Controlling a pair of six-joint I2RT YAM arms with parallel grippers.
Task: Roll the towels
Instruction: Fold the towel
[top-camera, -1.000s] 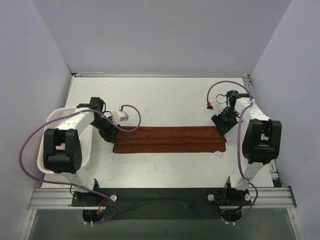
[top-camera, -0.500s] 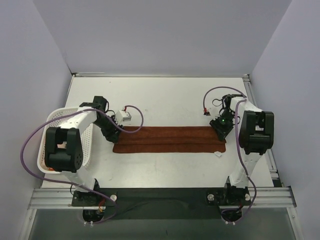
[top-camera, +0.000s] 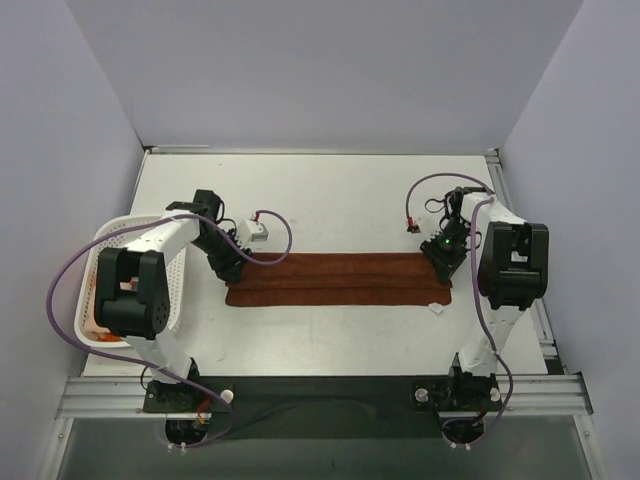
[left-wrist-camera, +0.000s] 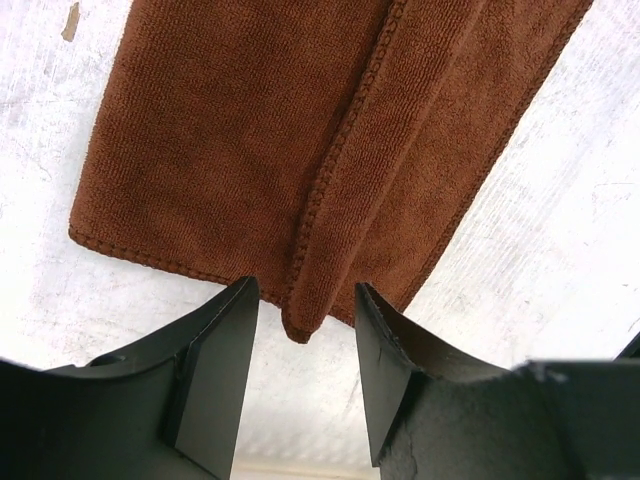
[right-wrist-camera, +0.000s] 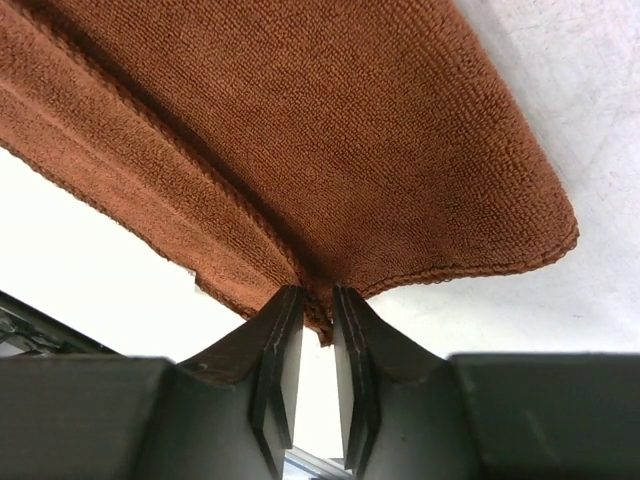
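Note:
A rust-brown towel lies across the table, folded lengthwise into a long narrow strip, with a small white tag at its near right corner. My left gripper is at the strip's left end. In the left wrist view it stands open, and the fold's corner lies between the fingertips without touching them. My right gripper is at the right end. In the right wrist view it is pinched onto the towel's folded hem, which bunches up between the tips.
A white lattice basket stands at the table's left edge, under the left arm. Peach-orange cloth shows inside it. Purple cables loop from both wrists. Walls close in on the left, the right and the back.
The right jaws have narrowed onto the towel's right end after the arm drew in closer. The left gripper has shifted a little at the left end and its jaws have widened slightly.

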